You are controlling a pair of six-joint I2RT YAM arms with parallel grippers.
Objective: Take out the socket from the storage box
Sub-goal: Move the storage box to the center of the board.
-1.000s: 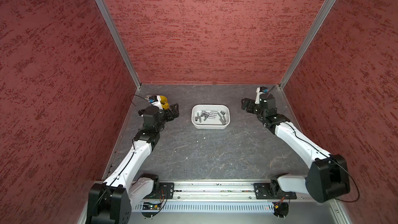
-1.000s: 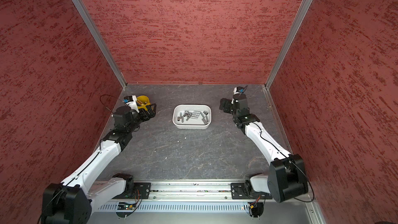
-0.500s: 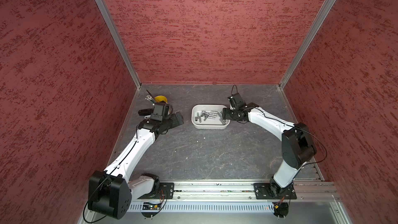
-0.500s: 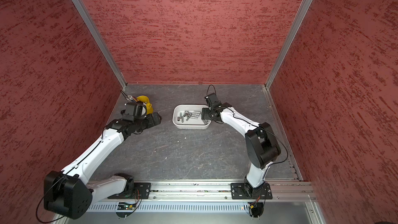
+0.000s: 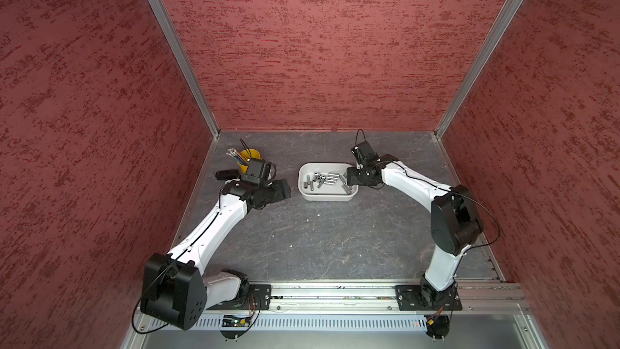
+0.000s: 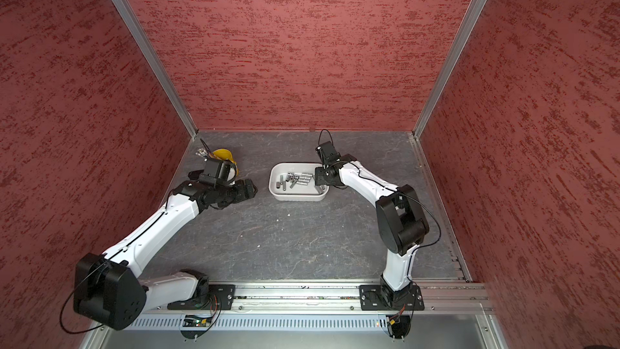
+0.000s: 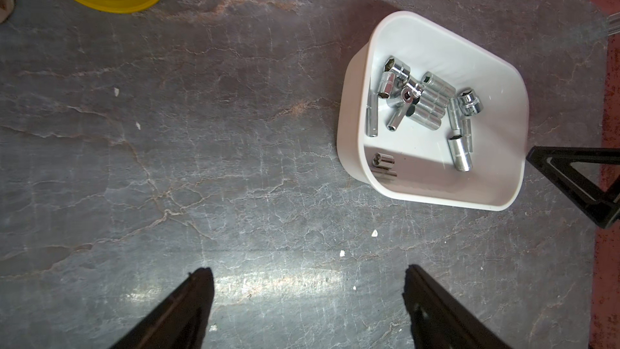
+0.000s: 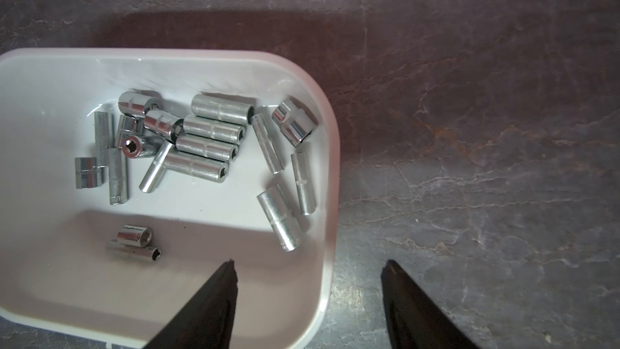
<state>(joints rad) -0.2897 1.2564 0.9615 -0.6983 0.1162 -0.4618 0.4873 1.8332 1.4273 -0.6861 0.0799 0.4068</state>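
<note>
Left tool hangs over bare counter, its jaws spread wide with nothing between them. In both top views it sits just left of the storage box without touching it. Right tool is parted too and holds nothing. It straddles the right end of the box, with one finger over the white floor inside and the other over the dark counter outside the wall.

The box rests on the counter between the two tools, toward the far half. All the sockets lie inside it. Most are heaped in a loose cluster around the middle. A short pair lies side by side, apart from the rest, toward the left end. One longer socket lies just ahead of the right tool's inner finger, untouched.

Farther back on the left, behind the left wrist, a yellow cup stands with pencils poking out.
</note>
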